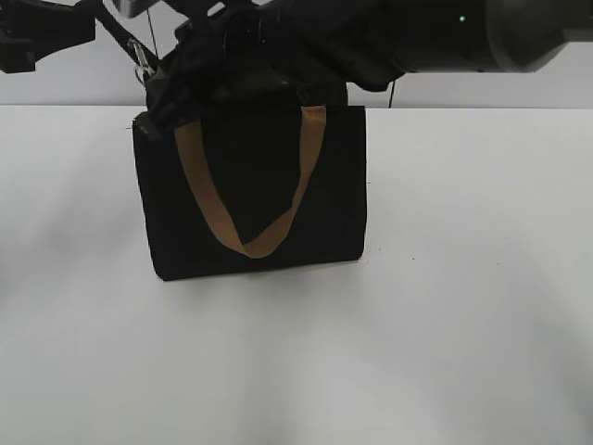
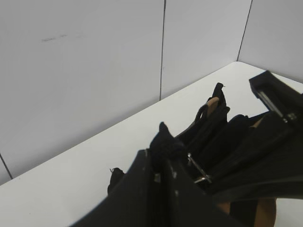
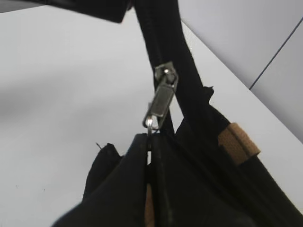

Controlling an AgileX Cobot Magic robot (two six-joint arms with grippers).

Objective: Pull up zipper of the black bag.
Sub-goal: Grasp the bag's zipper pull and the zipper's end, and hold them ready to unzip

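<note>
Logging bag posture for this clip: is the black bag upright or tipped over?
Upright. The black bag stands on its base on the table, with one tan strap hanging down its front.

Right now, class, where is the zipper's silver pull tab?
In the right wrist view the pull tab hangs mid-frame just above the right gripper; in the exterior view it sits at the top left corner of the black bag.

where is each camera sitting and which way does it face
Exterior: in front of the table, slanting down at the black bag; both dark arms cross the top.
Left wrist: on the left arm, looking past the left gripper along the bag top toward the wall.
Right wrist: close above the right gripper, whose jaws pinch the silver pull tab.
All three show the tab and a tan strap.
</note>
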